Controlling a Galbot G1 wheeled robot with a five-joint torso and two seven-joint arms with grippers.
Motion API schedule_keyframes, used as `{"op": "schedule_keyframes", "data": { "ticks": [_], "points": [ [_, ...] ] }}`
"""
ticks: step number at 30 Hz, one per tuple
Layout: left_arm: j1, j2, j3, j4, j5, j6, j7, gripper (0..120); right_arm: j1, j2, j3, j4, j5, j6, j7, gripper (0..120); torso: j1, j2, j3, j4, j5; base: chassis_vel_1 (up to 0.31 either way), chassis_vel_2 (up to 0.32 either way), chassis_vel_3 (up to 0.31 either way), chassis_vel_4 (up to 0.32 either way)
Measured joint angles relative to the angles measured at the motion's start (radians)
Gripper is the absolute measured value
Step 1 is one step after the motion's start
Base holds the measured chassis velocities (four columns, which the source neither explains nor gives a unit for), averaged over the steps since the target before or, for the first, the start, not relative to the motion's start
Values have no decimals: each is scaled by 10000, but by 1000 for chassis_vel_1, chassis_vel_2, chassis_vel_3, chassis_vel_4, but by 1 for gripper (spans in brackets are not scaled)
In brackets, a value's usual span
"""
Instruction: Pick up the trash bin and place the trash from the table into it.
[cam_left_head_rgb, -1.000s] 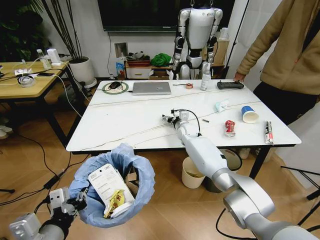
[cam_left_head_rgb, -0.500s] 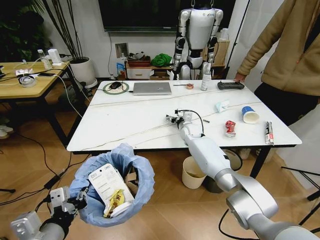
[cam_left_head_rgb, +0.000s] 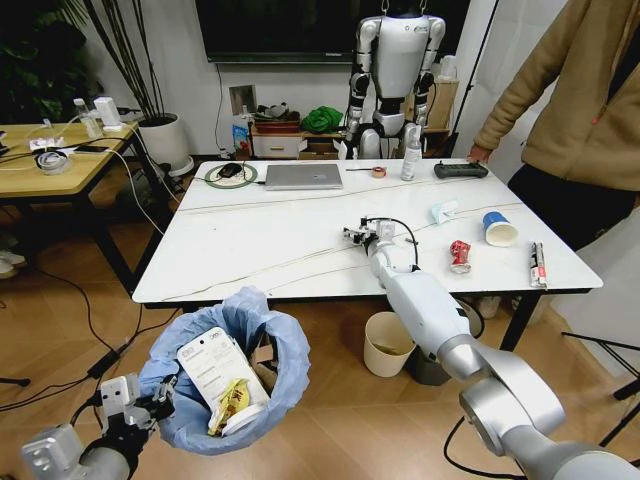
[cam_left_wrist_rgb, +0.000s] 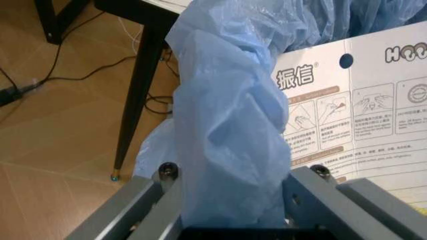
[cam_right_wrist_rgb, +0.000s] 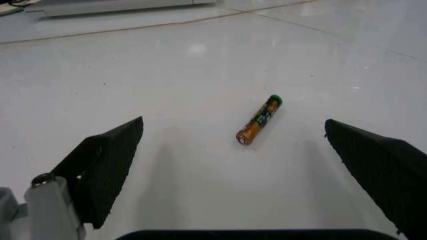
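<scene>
Right gripper (cam_right_wrist_rgb: 233, 150) spread wide over the bench (cam_left_head_rgb: 260, 240), a battery (cam_right_wrist_rgb: 259, 119) between its fingers. Left gripper (cam_left_wrist_rgb: 227, 200) at 7 o'clock, clamped on the trash bin (cam_left_head_rgb: 225, 370) bag rim.

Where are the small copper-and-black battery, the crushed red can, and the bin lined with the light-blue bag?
small copper-and-black battery (cam_right_wrist_rgb: 259, 120), right wrist view, mid-body.
crushed red can (cam_left_head_rgb: 459, 256), head view, centre of its dented side.
bin lined with the light-blue bag (cam_left_head_rgb: 288, 352), head view, bag billowing over the rim.
</scene>
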Motion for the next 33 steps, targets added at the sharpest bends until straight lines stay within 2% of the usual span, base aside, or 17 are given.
{"op": "schedule_keyframes", "data": {
  "ticks": [11,21,24,27,28,31,33],
  "points": [
    [13,13,-52,-28,-9,-6,9,0,217,218,19,-392,-256,80,-141,100,0,0,-1,1,-1,0,0,0,0],
    [2,11,-43,-28,-10,-10,14,0,216,110,95,-613,-340,71,-206,100,0,0,-2,0,-1,0,0,0,0],
    [6,10,-42,-28,-11,-12,16,0,207,95,130,-628,-344,81,-303,95,0,0,-2,0,-2,0,0,0,0],
    [21,6,-43,-28,-11,-13,17,0,198,95,133,-628,-351,88,-319,84,0,0,-3,0,-1,0,0,0,0],
    [21,6,-43,-28,-11,-13,17,0,198,95,133,-628,-351,88,-319,84,0,0,-3,0,-1,0,0,0,0],
    [29,1,-44,-31,-11,-17,17,0,175,95,134,-624,-363,98,-315,73,-1,0,-3,0,-2,0,0,0,0],
    [29,0,-44,-35,-10,-20,20,0,149,69,134,-605,-374,104,-313,62,-1,1,-3,0,-2,0,0,0,0]
  ]
}}
